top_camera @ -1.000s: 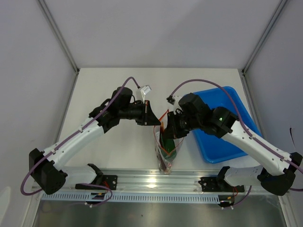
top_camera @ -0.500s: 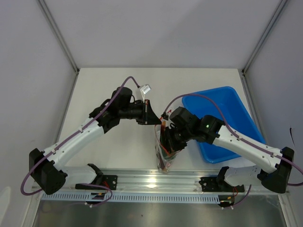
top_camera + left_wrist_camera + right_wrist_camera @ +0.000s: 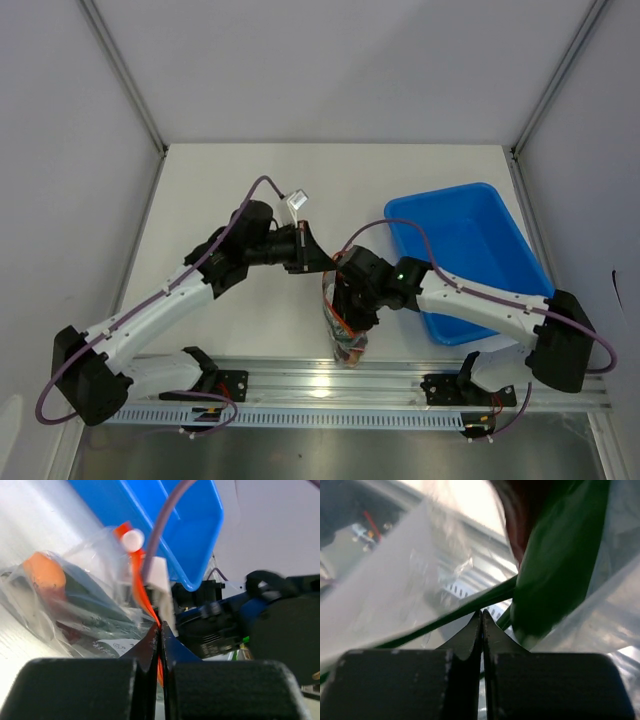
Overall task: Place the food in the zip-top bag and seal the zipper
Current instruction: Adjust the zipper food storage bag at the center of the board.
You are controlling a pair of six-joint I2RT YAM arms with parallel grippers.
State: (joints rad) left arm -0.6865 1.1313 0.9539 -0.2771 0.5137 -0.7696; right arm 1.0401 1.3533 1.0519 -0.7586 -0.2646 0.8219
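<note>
Left pincer pinches the orange-red zipper strip of the crinkly clear bag. Right pincer, mid-frame, is pressed together.

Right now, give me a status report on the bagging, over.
Left gripper shut on the zipper. Right gripper shut at the zip-top bag, grip unclear. Cucumber and onion stalk bagged. Blue tray stands aside.

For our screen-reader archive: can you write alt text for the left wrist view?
The left gripper, jaws shut, pinches the orange-red zipper of a clear zip-top bag holding toy food; a blue tray lies behind it.
</note>
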